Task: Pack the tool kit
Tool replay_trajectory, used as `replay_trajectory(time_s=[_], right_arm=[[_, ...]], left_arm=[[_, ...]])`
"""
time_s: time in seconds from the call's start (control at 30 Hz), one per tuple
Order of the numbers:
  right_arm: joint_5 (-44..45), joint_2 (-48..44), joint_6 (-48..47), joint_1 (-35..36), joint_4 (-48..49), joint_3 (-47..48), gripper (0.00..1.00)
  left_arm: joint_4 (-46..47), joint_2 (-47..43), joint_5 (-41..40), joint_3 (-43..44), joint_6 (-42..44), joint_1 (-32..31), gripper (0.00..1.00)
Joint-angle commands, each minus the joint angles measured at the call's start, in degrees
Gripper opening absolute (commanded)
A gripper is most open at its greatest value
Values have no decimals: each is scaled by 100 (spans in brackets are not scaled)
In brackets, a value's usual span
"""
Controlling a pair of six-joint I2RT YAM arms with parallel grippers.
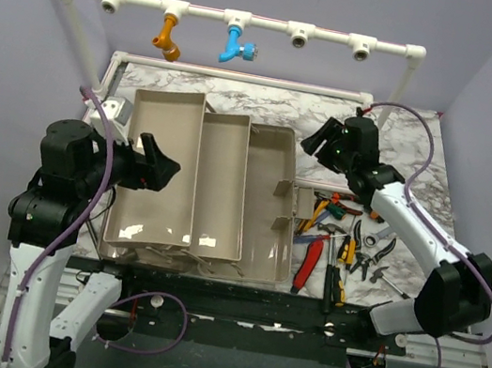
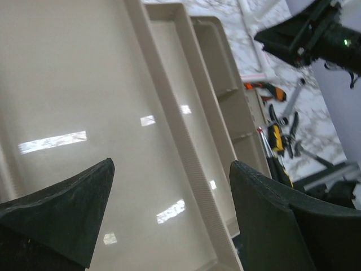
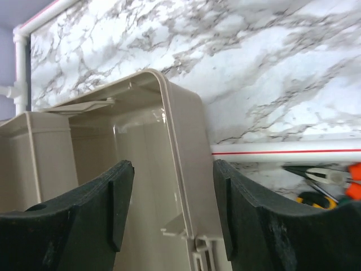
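Marble table (image 1: 278, 109): both jaws wide apart, empty, over toolbox (image 1: 267, 197).

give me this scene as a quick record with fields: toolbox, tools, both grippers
toolbox: open, beige tiers spread side by side, no tools seen inside
hand tools: loose pile on the marble table, right of the toolbox
left gripper: open, holding nothing, over the left tray
right gripper: open, holding nothing, above the toolbox's far right corner
background: white pipe frame along the far edge
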Motion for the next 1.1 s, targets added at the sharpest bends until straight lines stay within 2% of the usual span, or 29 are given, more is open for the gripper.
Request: replay_trajectory(time_s=[0.0,0.1,0.2,0.33,0.43,0.53,0.63,0.77,0.87,0.97,1.07], right_arm=[[949,-635,-352,-41,-1080,159,66],[1509,-1139,-294,-52,-1512,-163,69],[2026,-1569,-127,-62,-1856,-644,71],[2184,-1827,400,-67,-2288,-1189,72],[1629,-2008,759,-66,-2548,-1580,71],[673,-2366,322,-58,-2343,-2016,72],[236,-2591,310,-32,-2564,-2243,75],[344,-2639,662,177,-3021,-2497,74],[156,-2718,1057,588,-2654,-2922,72],[612,-2471,1517,1200,-2750,-2977,72],[778,-2235,1726,1456,-2729,-3069,71]], left_arm=[[536,-118,-131,-194,-93,-972,84],[903,-266,-383,-399,-30,-1412,84],[1451,-712,-599,-896,107,-1534,84],[2043,-1340,-935,-1489,350,-1616,84],[2478,-1859,-869,-1924,349,-1700,84],[2850,-2334,-850,-2281,356,-1706,84],[3107,-2590,-833,-2540,346,-1706,83],[3438,-2751,-673,-2799,224,-1706,84],[3901,-2957,-630,-3163,173,-1706,83],[4117,-3116,-634,-3312,171,-1698,84],[4109,-3202,-675,-3382,234,-1698,84]])
